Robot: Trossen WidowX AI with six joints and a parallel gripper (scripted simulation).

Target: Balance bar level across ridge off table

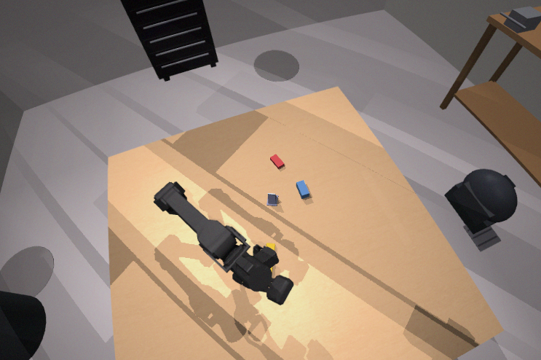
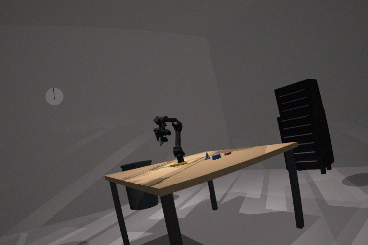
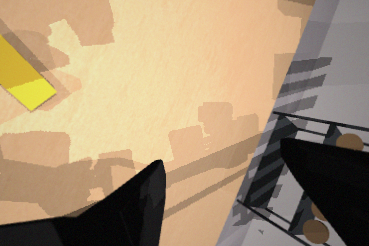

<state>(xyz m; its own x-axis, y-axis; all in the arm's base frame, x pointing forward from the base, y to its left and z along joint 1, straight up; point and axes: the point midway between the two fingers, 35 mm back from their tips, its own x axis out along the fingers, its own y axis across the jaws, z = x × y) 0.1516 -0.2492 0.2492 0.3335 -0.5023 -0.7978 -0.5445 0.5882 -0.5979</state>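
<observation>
A black arm holds its end effector [image 2: 158, 142] [image 3: 221, 157] high over the tabletop [image 1: 364, 254] [image 2: 219, 170] [image 3: 188, 60], fingers wide apart with nothing between; in the wrist view the yellow bar [image 1: 271, 245] [image 2: 178, 164] [image 3: 20, 70] lies flat at ten o'clock. From above, the small grey ridge [image 1: 271, 199] [image 2: 207, 156] stands at twelve o'clock from the bar, and an off-centre grasp could later make it tip and touch down
</observation>
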